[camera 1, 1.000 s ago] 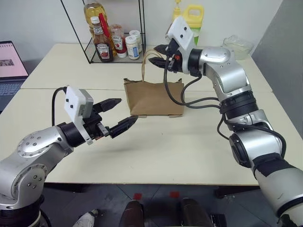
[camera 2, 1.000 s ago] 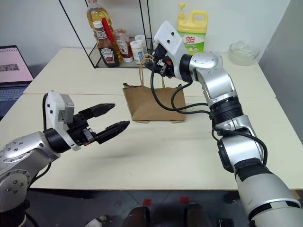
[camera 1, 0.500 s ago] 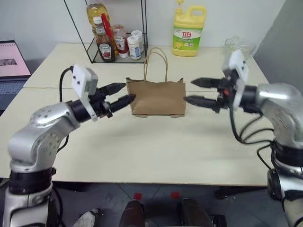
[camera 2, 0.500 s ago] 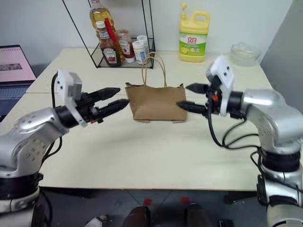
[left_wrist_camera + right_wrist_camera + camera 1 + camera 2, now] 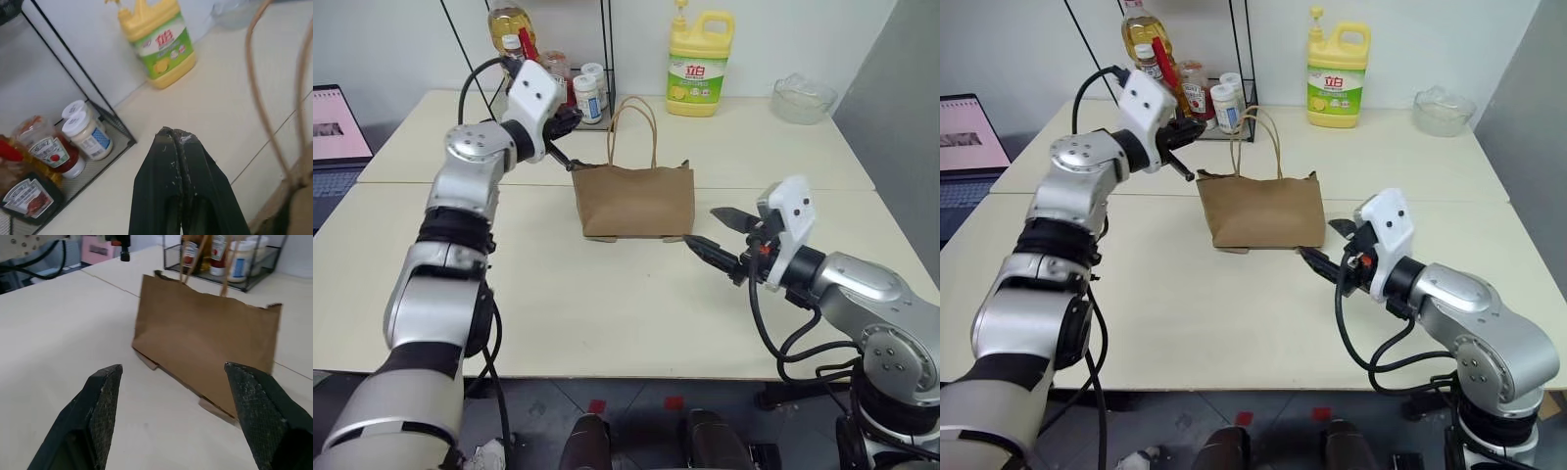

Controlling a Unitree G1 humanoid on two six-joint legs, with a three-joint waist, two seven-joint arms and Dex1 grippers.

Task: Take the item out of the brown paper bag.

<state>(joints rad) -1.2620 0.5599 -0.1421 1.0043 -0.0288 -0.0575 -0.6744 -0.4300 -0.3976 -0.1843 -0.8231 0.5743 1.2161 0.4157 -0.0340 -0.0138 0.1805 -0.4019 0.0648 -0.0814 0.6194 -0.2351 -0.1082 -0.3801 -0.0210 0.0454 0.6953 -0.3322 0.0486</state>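
Here the brown paper bag (image 5: 633, 201) stands upright on the cream table (image 5: 607, 313), a little above the middle of the head-camera frame, its two thin cord handles (image 5: 636, 132) looping up over its open top. The item cannot be seen; the bag's creased front hides whatever lies inside. The left gripper (image 5: 1191, 130) sits in the upper left of the frame, just beside the bag's upper left corner and near the handles, and its two black fingers (image 5: 180, 161) are pressed together with nothing between them. The right gripper (image 5: 713, 233) lies to the right of centre, level with the bag's lower right corner and just short of it, with its jaws spread wide and empty. Behind the bag, at the top of the frame, a yellow detergent jug (image 5: 697, 64) stands on the table, and a wire rack (image 5: 1197, 93) with sauce bottles stands to its left.
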